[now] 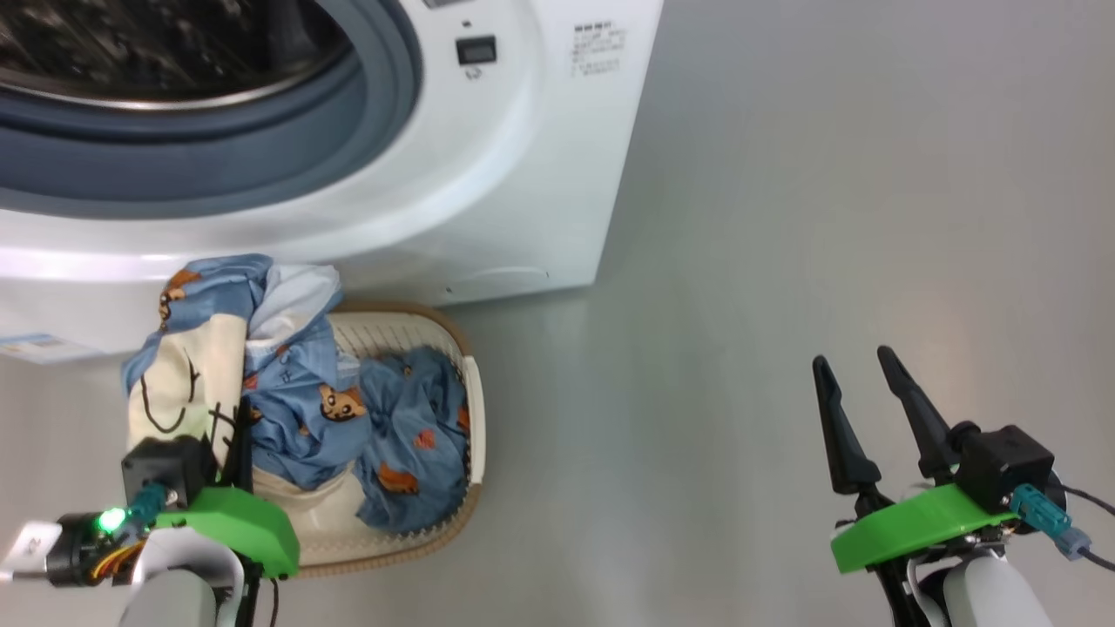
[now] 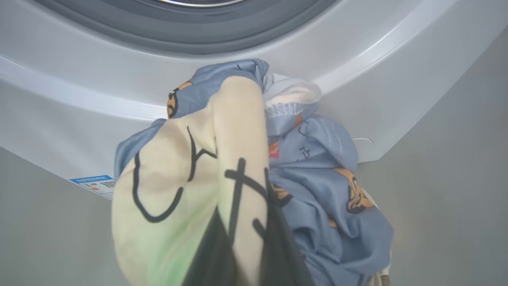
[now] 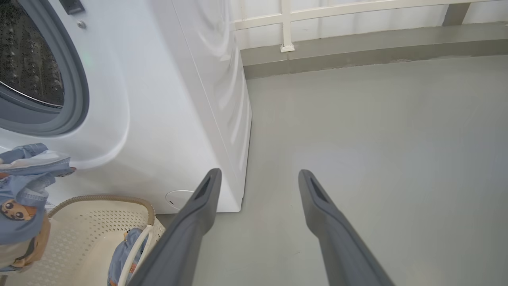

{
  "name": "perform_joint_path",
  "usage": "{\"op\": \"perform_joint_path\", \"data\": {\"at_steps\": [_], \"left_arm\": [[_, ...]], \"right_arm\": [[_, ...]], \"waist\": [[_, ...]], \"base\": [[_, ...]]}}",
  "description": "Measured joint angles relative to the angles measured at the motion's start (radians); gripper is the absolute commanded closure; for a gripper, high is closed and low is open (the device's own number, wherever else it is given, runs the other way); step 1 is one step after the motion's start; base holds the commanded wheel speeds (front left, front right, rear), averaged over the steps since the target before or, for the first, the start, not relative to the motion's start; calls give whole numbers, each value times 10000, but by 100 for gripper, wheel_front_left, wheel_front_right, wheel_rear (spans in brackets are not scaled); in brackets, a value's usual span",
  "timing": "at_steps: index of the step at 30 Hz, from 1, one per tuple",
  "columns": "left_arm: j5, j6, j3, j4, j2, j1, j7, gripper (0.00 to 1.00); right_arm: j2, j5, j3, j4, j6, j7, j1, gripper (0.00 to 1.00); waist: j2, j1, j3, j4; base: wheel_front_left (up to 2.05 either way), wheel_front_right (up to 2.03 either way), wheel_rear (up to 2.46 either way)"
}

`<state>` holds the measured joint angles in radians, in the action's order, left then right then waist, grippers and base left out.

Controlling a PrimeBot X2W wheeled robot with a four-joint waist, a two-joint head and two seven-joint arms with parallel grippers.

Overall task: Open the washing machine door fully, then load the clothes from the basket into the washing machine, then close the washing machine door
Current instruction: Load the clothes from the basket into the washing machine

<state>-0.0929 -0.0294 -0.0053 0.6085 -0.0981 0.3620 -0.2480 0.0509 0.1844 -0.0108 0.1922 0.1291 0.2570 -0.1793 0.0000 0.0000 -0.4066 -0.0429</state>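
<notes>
The white washing machine (image 1: 523, 174) stands open at the upper left, showing its steel drum (image 1: 131, 43) and grey-blue gasket (image 1: 261, 148). Its door is out of view. My left gripper (image 1: 237, 440) is shut on the clothes: a cream garment with black lines (image 2: 178, 178) bunched with a blue bear-print garment (image 2: 317, 186), held up in front of the machine's lower front. The lifted bundle hangs above the cream basket (image 1: 475, 409), where more blue bear-print cloth (image 1: 409, 453) lies. My right gripper (image 1: 852, 359) is open over bare floor, far right of the basket.
Grey floor (image 1: 827, 218) stretches to the right of the machine. A small blue label (image 2: 95, 184) sits on the machine's lower front. A white railing (image 3: 285, 24) and a low grey ledge (image 3: 357, 51) run along the far wall.
</notes>
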Motion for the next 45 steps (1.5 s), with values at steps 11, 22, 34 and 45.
{"op": "perform_joint_path", "data": {"at_steps": [11,22,34,45], "left_arm": [[-98,203,-107,-2907,196,-1887,-2,100],[-111,617,-268,-4631,278,-3664,6,100],[-284,1126,-297,-5553,303,-4736,17,100],[-378,1221,-376,-5760,332,-4866,15,100]], "right_arm": [[-8,-29,-291,-144,0,0,803,0],[-25,-345,-230,-477,0,0,1380,0],[-36,-604,-313,-581,0,0,1849,0],[-38,-690,-351,-673,0,0,2018,0]], "waist": [[0,0,1498,339],[0,0,2901,508],[0,0,3835,628],[0,0,3879,702]], "base": [[0,0,0],[0,0,0],[0,0,0],[0,0,0]]}}
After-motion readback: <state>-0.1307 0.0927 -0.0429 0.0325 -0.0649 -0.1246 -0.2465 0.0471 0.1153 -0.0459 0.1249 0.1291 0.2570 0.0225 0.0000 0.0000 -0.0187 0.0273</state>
